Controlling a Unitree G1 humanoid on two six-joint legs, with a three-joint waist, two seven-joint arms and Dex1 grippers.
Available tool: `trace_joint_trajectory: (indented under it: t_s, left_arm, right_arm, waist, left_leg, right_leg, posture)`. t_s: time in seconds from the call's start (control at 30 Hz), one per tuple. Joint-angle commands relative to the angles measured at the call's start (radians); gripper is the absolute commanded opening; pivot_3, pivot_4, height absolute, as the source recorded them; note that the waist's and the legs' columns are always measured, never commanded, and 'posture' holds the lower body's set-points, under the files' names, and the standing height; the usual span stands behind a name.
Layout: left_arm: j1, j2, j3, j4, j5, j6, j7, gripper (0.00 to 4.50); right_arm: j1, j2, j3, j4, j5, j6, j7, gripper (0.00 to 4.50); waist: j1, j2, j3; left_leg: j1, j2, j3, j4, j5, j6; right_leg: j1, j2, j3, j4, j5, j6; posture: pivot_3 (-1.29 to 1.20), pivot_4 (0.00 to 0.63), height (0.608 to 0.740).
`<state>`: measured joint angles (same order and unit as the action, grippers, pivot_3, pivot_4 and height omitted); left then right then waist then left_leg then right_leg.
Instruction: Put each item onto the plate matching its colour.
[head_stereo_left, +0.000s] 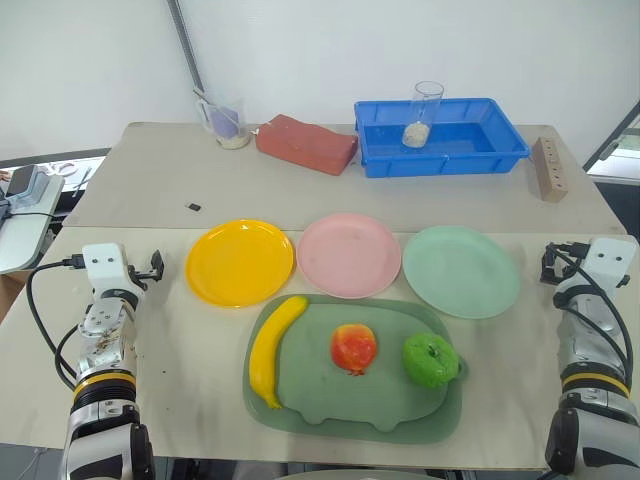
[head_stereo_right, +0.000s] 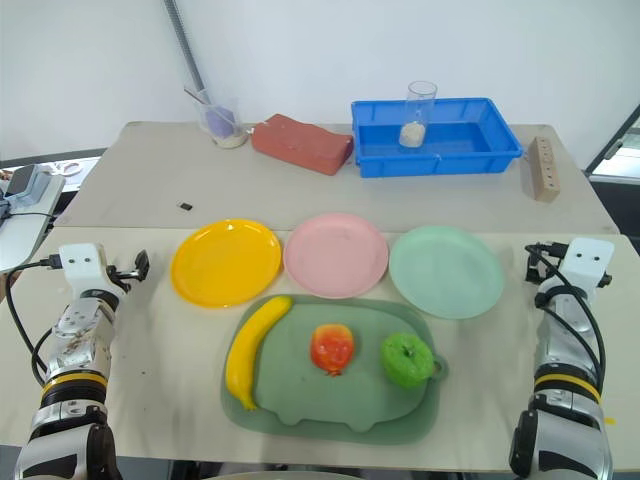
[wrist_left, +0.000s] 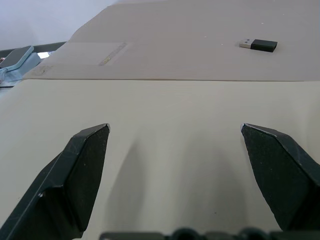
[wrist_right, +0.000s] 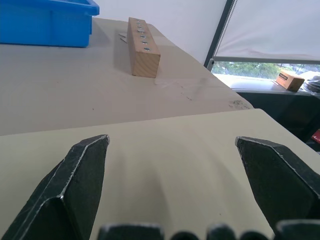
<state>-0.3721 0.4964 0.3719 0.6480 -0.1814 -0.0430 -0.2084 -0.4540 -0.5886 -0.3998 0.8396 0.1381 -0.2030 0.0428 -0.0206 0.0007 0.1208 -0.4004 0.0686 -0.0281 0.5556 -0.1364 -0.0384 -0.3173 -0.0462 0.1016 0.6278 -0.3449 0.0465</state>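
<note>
My wide-open, empty left claw (head_stereo_left: 155, 266) sits nearest the round yellow-orange plate (head_stereo_left: 240, 262).

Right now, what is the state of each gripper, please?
Left gripper: open, holding nothing.
Right gripper: open, holding nothing.

Green tray (head_stereo_left: 300, 400) seen from above by both eye views, shared; table (wrist_left: 165, 165) skimmed low, close, by wrist views.
</note>
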Motion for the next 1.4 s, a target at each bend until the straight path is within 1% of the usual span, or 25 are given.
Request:
trace_joint_trajectory:
  t_s: [0.03,0.17,0.33,0.43,0.47,0.6,0.67,0.77,0.83,0.97,1.03,1.13,1.27,1.4]
  left_arm:
    - [-0.007,0.029,0.009,-0.024,-0.006,-0.006,-0.016,4.50]
    - [0.018,0.061,-0.012,-0.109,-0.024,-0.001,-0.129,4.50]
    - [0.098,0.138,-0.064,-0.375,-0.083,0.080,-0.347,4.50]
    - [0.130,0.187,-0.086,-0.542,-0.132,0.165,-0.440,4.50]
    - [0.136,0.202,-0.095,-0.610,-0.163,0.217,-0.467,4.50]
    - [0.197,0.240,-0.154,-0.862,-0.265,0.392,-0.553,4.50]
    - [0.236,0.253,-0.189,-0.966,-0.301,0.454,-0.582,4.50]
    - [0.275,0.255,-0.234,-1.077,-0.341,0.551,-0.580,4.50]
    - [0.288,0.235,-0.249,-1.139,-0.365,0.636,-0.529,4.50]
    - [0.298,0.202,-0.264,-1.234,-0.427,0.835,-0.410,4.50]
    - [0.315,0.200,-0.281,-1.275,-0.439,0.891,-0.386,4.50]
    - [0.356,0.207,-0.302,-1.318,-0.434,0.927,-0.369,4.50]
    - [0.389,0.214,-0.332,-1.349,-0.432,0.959,-0.361,4.50]
    - [0.401,0.215,-0.385,-1.350,-0.397,0.958,-0.347,4.50]
  right_arm:
    - [-0.017,-0.032,0.001,-0.023,-0.006,0.004,0.004,4.48]
    - [-0.025,-0.042,0.017,-0.032,-0.015,0.006,0.032,4.48]
    - [-0.075,-0.091,0.091,-0.090,-0.042,0.018,0.163,4.48]
    - [-0.097,-0.108,0.140,-0.156,-0.021,0.049,0.311,4.48]
    - [-0.104,-0.112,0.159,-0.200,0.002,0.075,0.384,4.48]
    - [-0.099,-0.123,0.225,-0.428,0.119,0.242,0.649,4.48]
    - [-0.092,-0.130,0.256,-0.543,0.163,0.330,0.735,4.48]
    - [-0.087,-0.131,0.308,-0.732,0.259,0.489,0.845,4.48]
    - [-0.080,-0.140,0.343,-0.864,0.325,0.591,0.909,4.48]
    - [-0.069,-0.156,0.406,-1.097,0.438,0.761,0.970,4.48]
    - [-0.066,-0.156,0.433,-1.182,0.473,0.813,0.985,4.48]
    - [-0.067,-0.152,0.453,-1.250,0.507,0.861,0.990,4.48]
    - [-0.089,-0.142,0.463,-1.276,0.533,0.897,0.994,4.48]
    - [-0.093,-0.144,0.470,-1.310,0.558,0.930,1.003,4.48]
  waist:
    - [0.000,0.000,0.000]
    - [-0.001,0.000,0.000]
    - [-0.009,0.001,0.000]
    - [-0.015,0.001,0.000]
    - [-0.017,0.001,0.000]
    - [-0.020,0.001,0.000]
    - [-0.020,0.003,0.001]
    - [-0.019,0.003,0.001]
    - [-0.016,0.002,0.001]
    - [-0.008,0.001,0.002]
    - [-0.006,-0.001,0.003]
    - [-0.001,-0.002,0.003]
    - [0.007,-0.003,0.004]
    - [0.007,-0.004,0.004]
  left_leg:
    - [0.000,0.000,0.000,0.000,0.000,0.000]
    - [0.000,0.000,0.000,0.000,0.000,0.000]
    - [0.000,0.000,0.000,-0.001,0.000,0.000]
    - [0.000,0.000,0.000,-0.001,0.000,0.000]
    - [-0.001,0.000,0.000,-0.001,0.000,0.000]
    - [-0.001,0.000,0.000,-0.001,0.000,0.000]
    - [-0.002,0.000,0.000,-0.001,0.000,0.000]
    - [-0.002,0.001,0.000,-0.001,0.000,0.000]
    - [-0.002,0.001,0.000,0.000,0.000,0.000]
    - [-0.003,0.001,-0.001,0.000,0.000,0.000]
    - [-0.003,0.001,-0.001,0.001,0.000,0.000]
    - [-0.003,0.001,-0.001,0.001,-0.001,0.000]
    - [-0.002,0.001,-0.001,0.001,-0.001,0.000]
    - [-0.002,0.001,-0.001,0.001,-0.001,-0.001]
  right_leg:
    - [0.000,0.000,0.000,0.000,0.000,0.000]
    - [0.000,0.000,0.000,0.000,0.000,0.000]
    - [0.000,0.000,0.000,0.000,0.000,0.000]
    - [0.000,0.000,0.000,0.000,0.000,0.000]
    - [-0.001,0.000,0.000,0.000,0.000,0.000]
    - [0.000,0.000,0.000,-0.001,0.000,0.000]
    - [0.000,0.000,0.000,-0.001,0.000,0.000]
    - [-0.001,0.000,0.000,-0.001,0.000,0.000]
    - [-0.001,0.000,0.000,-0.001,0.000,0.000]
    - [-0.001,0.000,0.000,-0.001,0.000,0.000]
    - [-0.001,0.000,0.000,-0.002,0.000,0.000]
    - [-0.002,0.000,0.000,-0.002,0.000,-0.001]
    - [-0.004,0.000,0.000,-0.002,-0.001,-0.002]
    - [-0.006,0.000,0.000,-0.003,-0.001,-0.003]
  posture:
    - [0.00,0.150,0.740]
    - [0.00,0.150,0.740]
    - [0.00,0.150,0.740]
    - [0.00,0.150,0.740]
    - [0.00,0.150,0.740]
    - [0.00,0.150,0.740]
    - [0.00,0.150,0.740]
    - [0.00,0.150,0.740]
    - [0.00,0.150,0.740]
    - [0.00,0.150,0.740]
    - [0.00,0.150,0.740]
    - [0.00,0.150,0.740]
    - [0.00,0.150,0.740]
    - [0.00,0.150,0.740]
